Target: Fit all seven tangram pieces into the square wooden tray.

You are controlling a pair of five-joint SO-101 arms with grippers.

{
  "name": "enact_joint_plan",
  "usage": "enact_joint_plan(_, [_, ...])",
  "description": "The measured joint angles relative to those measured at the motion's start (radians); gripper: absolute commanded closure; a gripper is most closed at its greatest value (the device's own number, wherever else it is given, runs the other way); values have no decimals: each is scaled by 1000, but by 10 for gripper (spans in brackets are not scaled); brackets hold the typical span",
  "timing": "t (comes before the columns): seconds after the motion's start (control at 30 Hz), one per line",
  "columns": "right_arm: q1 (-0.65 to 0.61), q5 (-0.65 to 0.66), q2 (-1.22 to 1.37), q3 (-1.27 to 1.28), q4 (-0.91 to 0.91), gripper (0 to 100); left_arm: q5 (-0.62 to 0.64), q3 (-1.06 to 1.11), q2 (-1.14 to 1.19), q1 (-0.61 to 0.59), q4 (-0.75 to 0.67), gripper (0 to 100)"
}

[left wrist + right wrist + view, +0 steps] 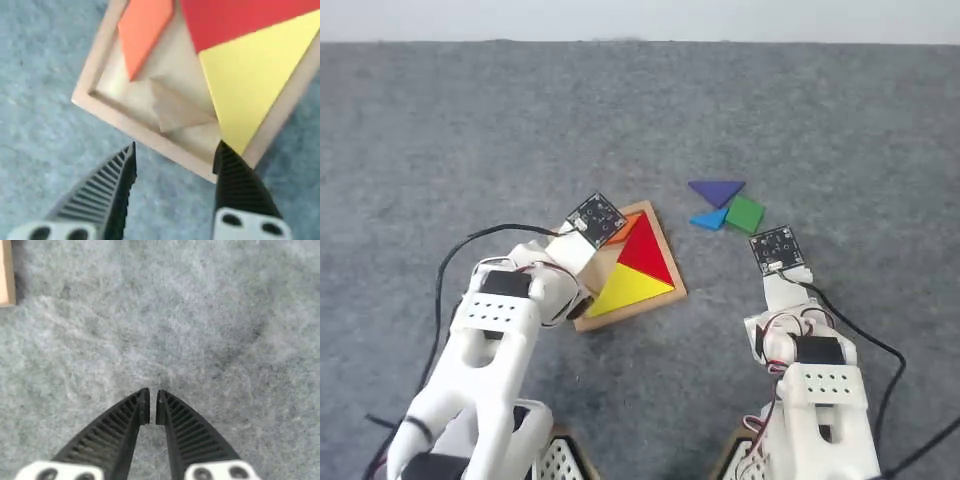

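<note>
**Inspector:** Condition of the square wooden tray (630, 312)?

**Assessor:** It sits turned on its corner near the middle of the surface (440, 120), somewhat toward the near edge. Seated inside are a red triangle (645, 250), a yellow triangle (623, 288) and an orange piece (620, 231). The left wrist view also shows a pale shape (175, 107) on the tray floor. It is a wood-coloured piece.

**Inspector:** Outside the tray?

**Assessor:** A purple triangle (717, 190), a blue triangle (707, 219) and a green square (745, 213) lie clustered to the right of the tray, a little nearer the far edge. The blue and green ones lie just beside each other.

**Inspector:** Step in hand?

**Assessor:** In my judgement, filling is partway done. Bare floor shows at the tray corner nearest the left arm. The next move calls for shifting the wood-coloured piece in the tray, and the left arm is the nearer one. It would have to come down on a thin flat piece, and shift it to the correct rotation.

**Inspector:** The claws?

**Assessor:** The left claw (176, 155) is spread wide and holds nothing. It hangs over the tray rim at that same corner. The right claw (152, 406) is closed to a hairline gap with nothing between its fingers. It is above bare surface to the right of the tray and touches neither the tray nor any piece.
</note>
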Motion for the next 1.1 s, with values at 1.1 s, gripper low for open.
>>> enact_joint_plan(1.1, [0, 0, 0, 0, 0, 954, 130, -417, 572, 72, -164, 765])
